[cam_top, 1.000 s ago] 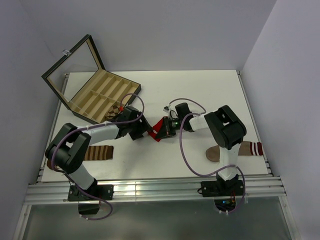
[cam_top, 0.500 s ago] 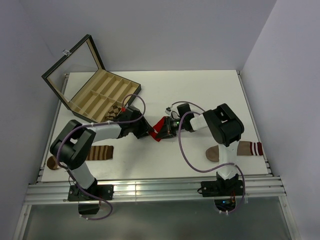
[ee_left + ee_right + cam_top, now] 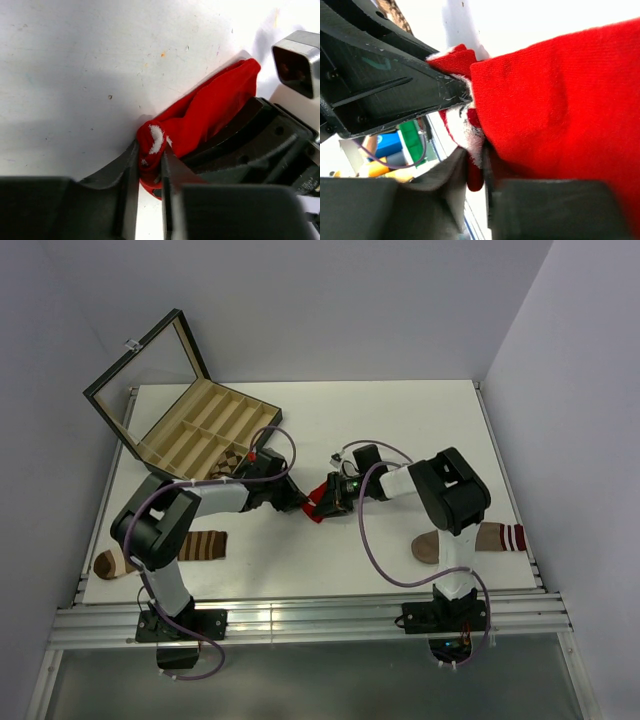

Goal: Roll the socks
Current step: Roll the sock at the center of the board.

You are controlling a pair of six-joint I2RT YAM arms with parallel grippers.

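**Operator:** What do we hold, and where?

**Technician:** Our left gripper (image 3: 150,156) is closed on a bunched end of the red sock (image 3: 210,107), and white flecks show at the pinch. Our right gripper (image 3: 476,161) is clamped on the same sock from the opposite side. The two tool heads nearly touch near the middle of the table (image 3: 400,420). The sock sits between them, low over the surface.

**Operator:** How do we perform the roll well?

**Technician:** We judge that one gripper should anchor while the other turns the fabric over on itself. We hold both pinches firm and move in a small arc. We avoid pulling apart, since that would stretch the sock flat. With the fingers this close, collision is the main risk, so we move one arm at a time.

**Operator:** What can we not confirm?

**Technician:** From above, the grippers cover most of the sock. We cannot tell how many turns are formed, or which end is the toe. The wrist views crop the rest. The argyle sock (image 3: 232,460) lies inside the open box (image 3: 190,425), partly under the left arm, and its condition is unclear.
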